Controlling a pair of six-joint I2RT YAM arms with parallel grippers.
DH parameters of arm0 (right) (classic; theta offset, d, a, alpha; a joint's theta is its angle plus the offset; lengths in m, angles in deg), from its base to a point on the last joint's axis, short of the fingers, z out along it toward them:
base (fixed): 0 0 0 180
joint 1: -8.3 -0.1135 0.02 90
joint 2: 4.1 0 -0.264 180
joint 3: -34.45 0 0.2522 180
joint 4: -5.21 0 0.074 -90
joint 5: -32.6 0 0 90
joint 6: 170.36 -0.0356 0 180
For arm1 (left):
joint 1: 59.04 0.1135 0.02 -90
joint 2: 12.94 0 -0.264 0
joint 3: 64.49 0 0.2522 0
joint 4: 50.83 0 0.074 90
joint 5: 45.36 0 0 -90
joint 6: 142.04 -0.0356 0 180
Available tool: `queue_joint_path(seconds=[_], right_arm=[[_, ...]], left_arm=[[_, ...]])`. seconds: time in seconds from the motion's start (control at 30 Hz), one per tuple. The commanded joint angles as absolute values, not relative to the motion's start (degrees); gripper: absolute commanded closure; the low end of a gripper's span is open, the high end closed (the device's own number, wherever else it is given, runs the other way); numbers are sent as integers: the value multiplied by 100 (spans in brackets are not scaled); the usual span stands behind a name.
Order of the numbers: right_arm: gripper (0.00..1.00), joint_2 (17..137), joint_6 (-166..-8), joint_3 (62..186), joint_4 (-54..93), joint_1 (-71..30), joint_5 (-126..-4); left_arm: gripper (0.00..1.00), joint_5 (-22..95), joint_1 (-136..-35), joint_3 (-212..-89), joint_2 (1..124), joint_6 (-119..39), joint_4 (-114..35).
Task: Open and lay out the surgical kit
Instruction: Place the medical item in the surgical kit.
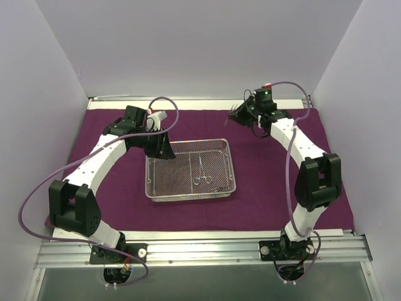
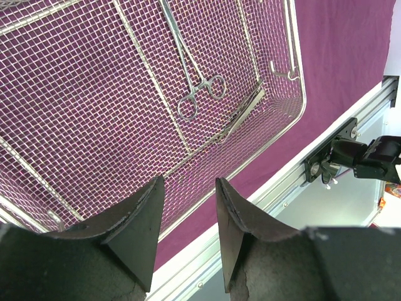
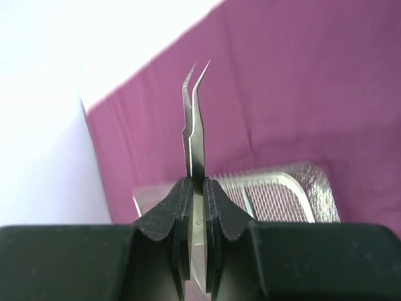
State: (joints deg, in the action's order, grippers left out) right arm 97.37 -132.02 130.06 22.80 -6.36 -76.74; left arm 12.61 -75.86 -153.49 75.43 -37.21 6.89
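One purple cloth is spread on the worktop. One wire tray is set on it, long side left to right. Two tools are laid inside: a clamp, rings nearest, and a flat tool. One pair of curved tweezers is pinched by the right pincer behind the tray. The left pincer is held half spread above the tray.

I am working in a robotics lab test cell, not a clinic. Plain white panels close off the space behind and to both sides of the wire-mesh tray. In front of the tray, an aluminium rail carries the left arm and right arm, with lilac cables looping off them. Under the tray lies a purple cloth (surgical dress on a bench rig, like the forceps inside the tray).
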Motion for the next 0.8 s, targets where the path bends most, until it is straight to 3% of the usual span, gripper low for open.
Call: queue_joint_path(seconds=[0.0, 0.07, 0.2, 0.77], right_arm=[[100, 9188, -14837, 13004, 2376, -603, -5700], [100, 9170, -15285, 13109, 2861, -524, -4509], [100, 9643, -16435, 13741, 4589, -367, -3527], [100, 10945, -17485, 14419, 5642, 584, -2805]], left_arm=[[53, 1151, -7591, -15304, 7460, -3728, 424], [53, 1168, -7591, -15217, 7381, -3719, 389], [53, 1186, -7591, -15085, 7301, -3710, 345], [53, 913, -7574, -14786, 7240, -3693, 178]])
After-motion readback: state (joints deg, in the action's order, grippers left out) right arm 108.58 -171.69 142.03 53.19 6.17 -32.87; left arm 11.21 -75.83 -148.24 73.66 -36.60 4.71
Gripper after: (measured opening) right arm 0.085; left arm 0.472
